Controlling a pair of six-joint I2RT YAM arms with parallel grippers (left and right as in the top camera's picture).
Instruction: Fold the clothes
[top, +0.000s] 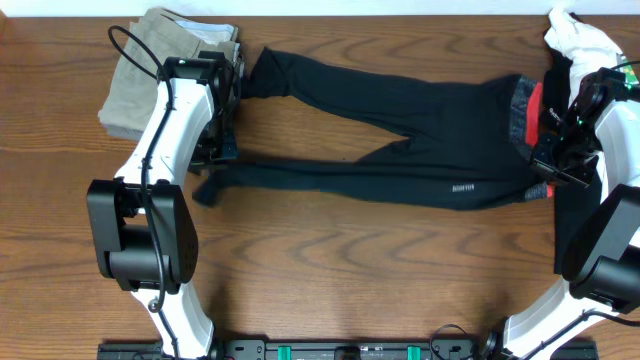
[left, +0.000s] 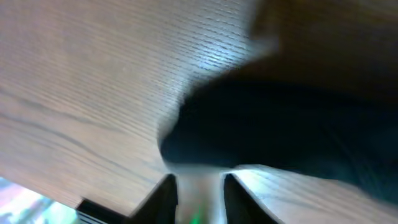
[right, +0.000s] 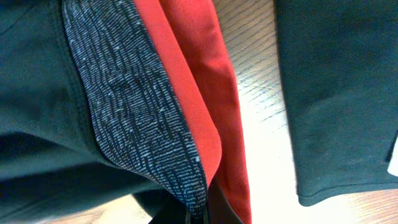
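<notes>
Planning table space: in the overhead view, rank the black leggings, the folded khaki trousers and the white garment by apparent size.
1. Black leggings, spread out.
2. Folded khaki trousers, partly hidden.
3. White garment, cut off by the frame edge, so its rank is unsure.

The table (top: 330, 260) is brown wood with wavy lines in it. Long black leggings (top: 460, 130) lie across it, partly held up by the right gripper. The legs point left, and the red and grey band (the top part) is at the right. Folded tan trousers (top: 125, 90) sit at the back left. A white shirt (top: 580, 40) lies bunched at the back right. Another dark cloth (right: 336, 93) lies just beside the red band.
</notes>
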